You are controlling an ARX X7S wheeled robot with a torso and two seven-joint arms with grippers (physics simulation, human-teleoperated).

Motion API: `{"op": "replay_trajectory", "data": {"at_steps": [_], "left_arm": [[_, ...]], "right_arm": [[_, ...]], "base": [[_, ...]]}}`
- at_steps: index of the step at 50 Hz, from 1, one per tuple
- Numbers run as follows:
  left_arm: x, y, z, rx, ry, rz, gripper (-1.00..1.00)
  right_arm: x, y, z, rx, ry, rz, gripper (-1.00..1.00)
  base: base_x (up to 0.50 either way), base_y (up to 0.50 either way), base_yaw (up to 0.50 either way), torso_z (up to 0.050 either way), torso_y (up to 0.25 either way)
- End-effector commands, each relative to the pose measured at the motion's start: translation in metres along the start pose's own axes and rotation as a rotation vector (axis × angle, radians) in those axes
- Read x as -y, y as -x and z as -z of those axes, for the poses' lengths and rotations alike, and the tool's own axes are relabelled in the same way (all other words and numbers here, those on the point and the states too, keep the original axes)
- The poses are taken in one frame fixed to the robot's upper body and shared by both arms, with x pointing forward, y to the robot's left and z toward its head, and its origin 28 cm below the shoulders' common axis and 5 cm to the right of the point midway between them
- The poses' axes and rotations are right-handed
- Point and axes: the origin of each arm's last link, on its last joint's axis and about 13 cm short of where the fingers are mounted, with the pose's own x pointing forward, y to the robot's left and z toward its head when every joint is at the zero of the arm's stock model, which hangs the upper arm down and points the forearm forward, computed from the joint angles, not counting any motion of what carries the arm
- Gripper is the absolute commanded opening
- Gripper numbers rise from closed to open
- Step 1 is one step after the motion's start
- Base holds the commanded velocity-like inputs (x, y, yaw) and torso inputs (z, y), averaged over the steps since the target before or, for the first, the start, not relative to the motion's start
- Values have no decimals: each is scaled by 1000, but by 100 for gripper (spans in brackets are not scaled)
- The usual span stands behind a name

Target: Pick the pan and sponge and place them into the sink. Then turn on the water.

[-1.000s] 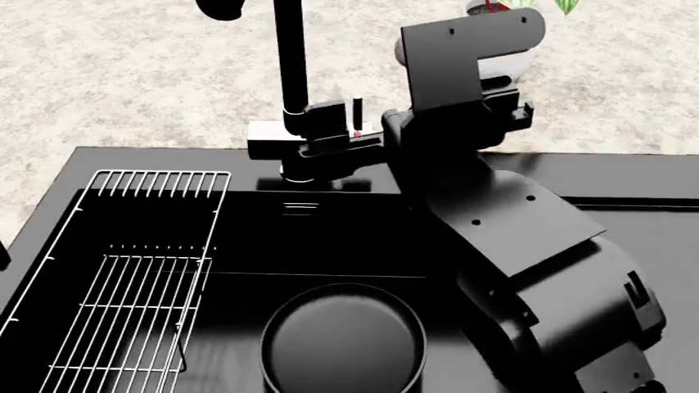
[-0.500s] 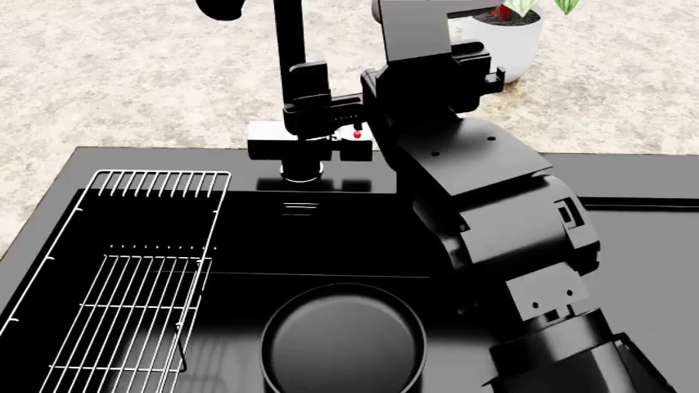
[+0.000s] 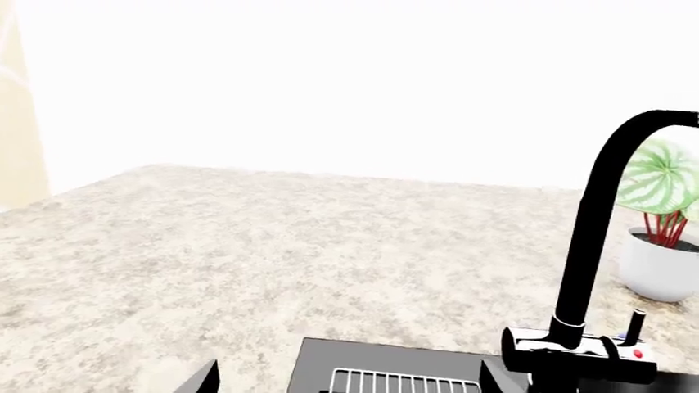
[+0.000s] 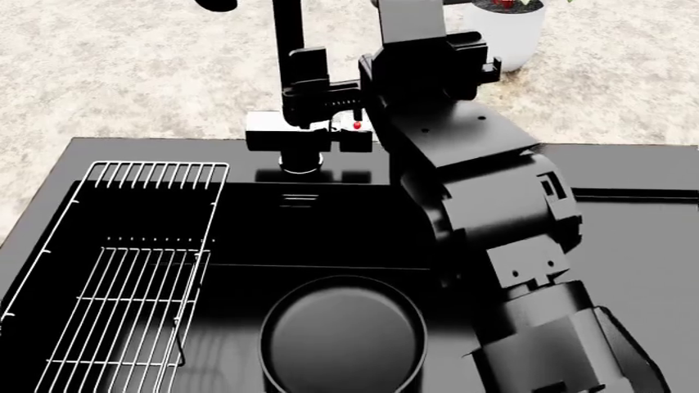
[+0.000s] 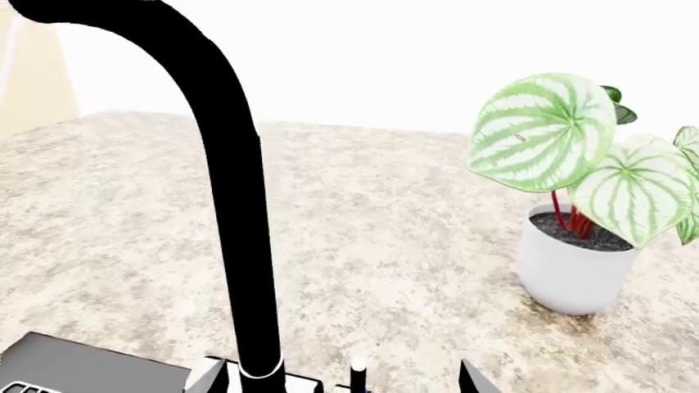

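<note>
1. One glossy black rectangular sink (image 4: 131, 155) sits in a speckled beige stone counter (image 4: 131, 74), with a white wire rack (image 4: 120, 270) inside its basin.
2. The faucet (image 4: 290, 74) is a thin black tube rising from a shiny metal base behind the sink.
3. The round black pan (image 4: 342, 336), with a flat dark-grey inside, lies in the basin, in front of the faucet.
4. The right gripper (image 4: 317, 102) is at the faucet base; whether its fingers are apart or clamped cannot be told.
5. The pan lies well apart from that gripper.
6. The left gripper is out of sight.
7. A striped green plant in a white pot (image 5: 574, 266) stands beside the faucet.
</note>
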Motion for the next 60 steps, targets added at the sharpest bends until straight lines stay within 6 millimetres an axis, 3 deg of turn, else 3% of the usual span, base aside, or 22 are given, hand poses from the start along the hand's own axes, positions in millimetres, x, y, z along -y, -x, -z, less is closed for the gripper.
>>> {"op": "replay_trajectory", "data": {"at_steps": [1, 60], "left_arm": [[-1, -2, -1, 14, -4, 10, 100], [-1, -2, -1, 16, 7, 15, 100]], "right_arm": [[-3, -3, -1, -6, -19, 0, 100], [-1, -1, -48, 162, -21, 31, 100]], "base": [[0, 0, 0, 25, -176], [0, 0, 0, 25, -139]]}}
